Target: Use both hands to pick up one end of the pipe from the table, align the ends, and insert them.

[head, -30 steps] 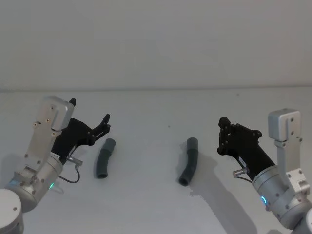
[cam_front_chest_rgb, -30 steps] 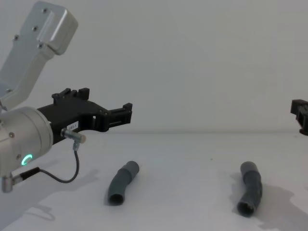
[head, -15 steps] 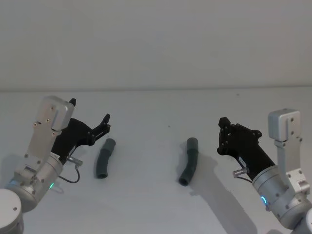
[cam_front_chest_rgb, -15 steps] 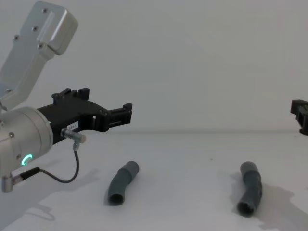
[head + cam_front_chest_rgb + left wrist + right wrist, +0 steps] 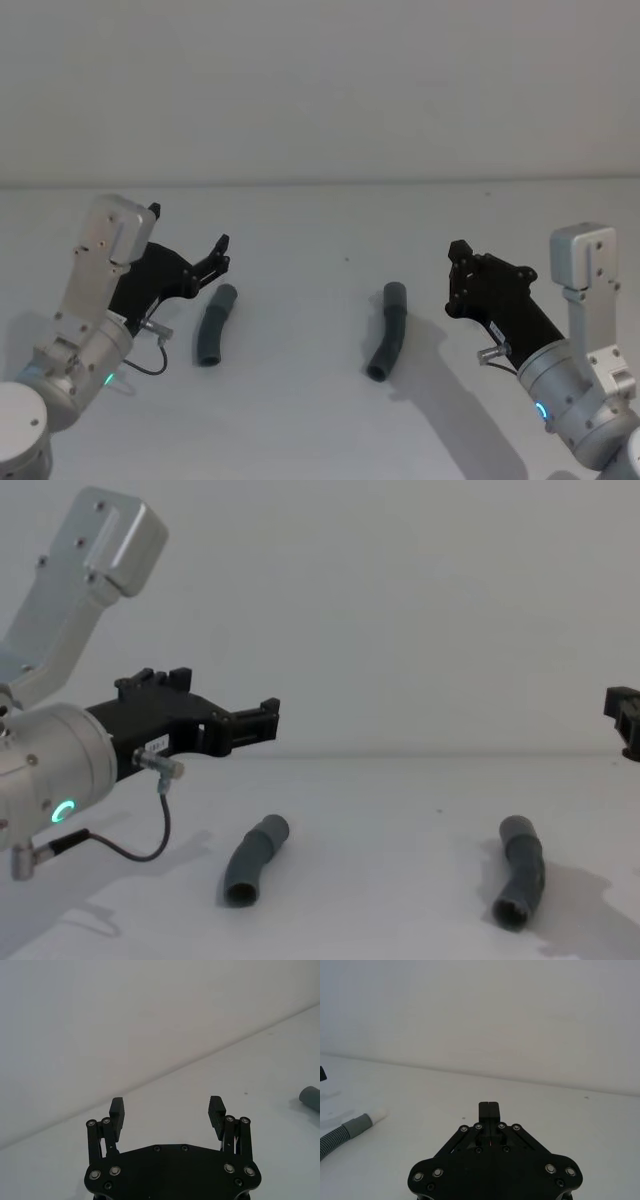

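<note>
- Head view is showing the left piece and the right piece lying flat on the table, well apart. Neither is shifting from a second ago.
- The left gripper is creeping slightly forward and inward. It is hovering just beside the left piece's far end without touching it, its jaws standing wide apart and holding nothing.
- The right gripper is staying put, hovering near the right piece's far end with its jaws pressed together on nothing.
- This is suggesting a task that is barely starting. The left arm seems to be beginning its approach and no piece is being lifted. The right jaws are going to need spreading before any grasp.
- The right wrist view is catching a ribbed piece ending in a grey cuff and a white tip. It is probably the right piece, though which one is not certain.
- The chest view is showing a hollow socket at the right piece's near end, and the left piece's near end is showing a hollow opening too.
- The chest view is cutting the right gripper off at its edge, and the left wrist view is clipping a pipe end at its border.
</note>
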Tool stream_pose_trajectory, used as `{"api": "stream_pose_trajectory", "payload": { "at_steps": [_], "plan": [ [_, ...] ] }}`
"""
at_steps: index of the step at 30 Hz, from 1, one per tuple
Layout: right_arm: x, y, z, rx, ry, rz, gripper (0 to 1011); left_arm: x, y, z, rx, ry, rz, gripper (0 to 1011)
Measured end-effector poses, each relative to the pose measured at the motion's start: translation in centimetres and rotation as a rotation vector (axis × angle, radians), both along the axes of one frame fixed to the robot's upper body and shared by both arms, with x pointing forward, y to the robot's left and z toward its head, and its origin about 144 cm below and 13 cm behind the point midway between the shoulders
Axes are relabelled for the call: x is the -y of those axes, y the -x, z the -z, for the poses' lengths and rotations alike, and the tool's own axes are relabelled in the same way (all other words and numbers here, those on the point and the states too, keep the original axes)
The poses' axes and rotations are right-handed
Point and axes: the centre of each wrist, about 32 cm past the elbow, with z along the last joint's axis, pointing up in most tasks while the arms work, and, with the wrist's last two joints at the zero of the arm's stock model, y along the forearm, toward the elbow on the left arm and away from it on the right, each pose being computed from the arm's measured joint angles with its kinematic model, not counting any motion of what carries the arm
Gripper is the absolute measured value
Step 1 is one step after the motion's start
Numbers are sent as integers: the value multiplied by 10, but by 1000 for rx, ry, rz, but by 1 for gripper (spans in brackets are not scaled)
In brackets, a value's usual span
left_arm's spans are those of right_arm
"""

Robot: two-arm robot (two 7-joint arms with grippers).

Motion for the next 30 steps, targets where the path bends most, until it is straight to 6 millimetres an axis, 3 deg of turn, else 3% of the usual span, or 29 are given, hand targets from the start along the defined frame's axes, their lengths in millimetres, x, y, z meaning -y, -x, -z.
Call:
{"api": "stream_pose_trajectory", "payload": {
  "at_steps": [11, 30],
  "plan": [
    [0, 0, 0, 0, 0, 0, 0, 7, -4, -3, -106, 31, 0, 1001],
    [0, 0, 0, 0, 0, 0, 0, 38, 11, -36, -305, 34, -67, 1001]
  ]
}}
